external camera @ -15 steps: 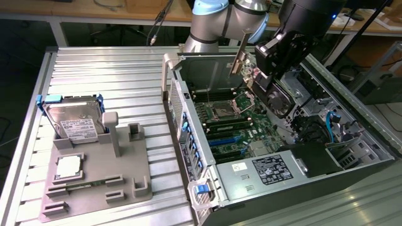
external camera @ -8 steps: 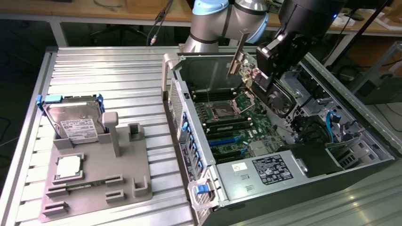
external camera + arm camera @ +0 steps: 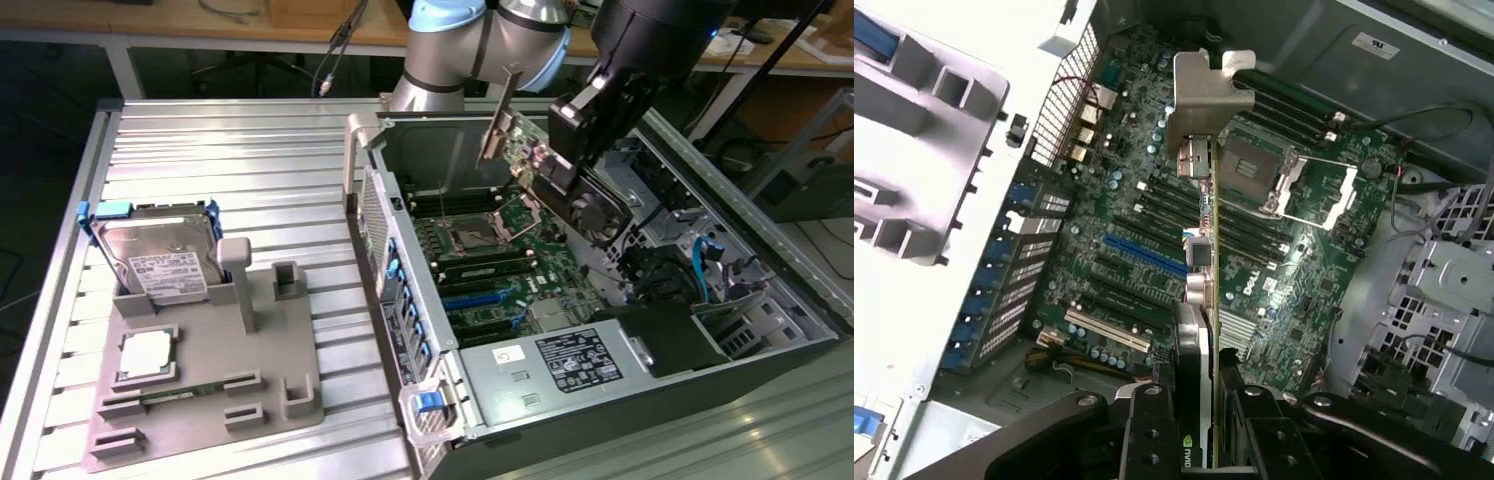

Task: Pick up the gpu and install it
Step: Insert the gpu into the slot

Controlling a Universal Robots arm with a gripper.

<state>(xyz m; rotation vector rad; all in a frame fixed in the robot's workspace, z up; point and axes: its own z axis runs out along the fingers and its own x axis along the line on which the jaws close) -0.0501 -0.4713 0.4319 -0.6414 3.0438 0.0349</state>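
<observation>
The gpu [image 3: 505, 125] hangs in the air above the open computer case [image 3: 400, 260], silver end bracket pointing away from the wrist. My gripper [image 3: 563, 162] is shut on the card's middle. In the wrist view the gpu [image 3: 1204, 250] runs edge-on from between my black fingers [image 3: 1152, 435] out to its bracket, with the gripper [image 3: 1199, 425] clamped on both of its flat sides. Below the card lies the green motherboard [image 3: 1154, 215] with its blue expansion slot [image 3: 1144, 255]. The card hovers over the CPU socket [image 3: 1284, 180] area and touches nothing.
A grey fixture [image 3: 200, 400] on the exterior view's left holds a hard drive [image 3: 160, 265], a CPU [image 3: 144, 355] and a thin RAM stick [image 3: 187, 392]. Inside the case are RAM slots [image 3: 1294, 105], a power supply [image 3: 561, 365] and drive cages [image 3: 747, 300]. The ribbed metal table [image 3: 227, 160] surrounds everything.
</observation>
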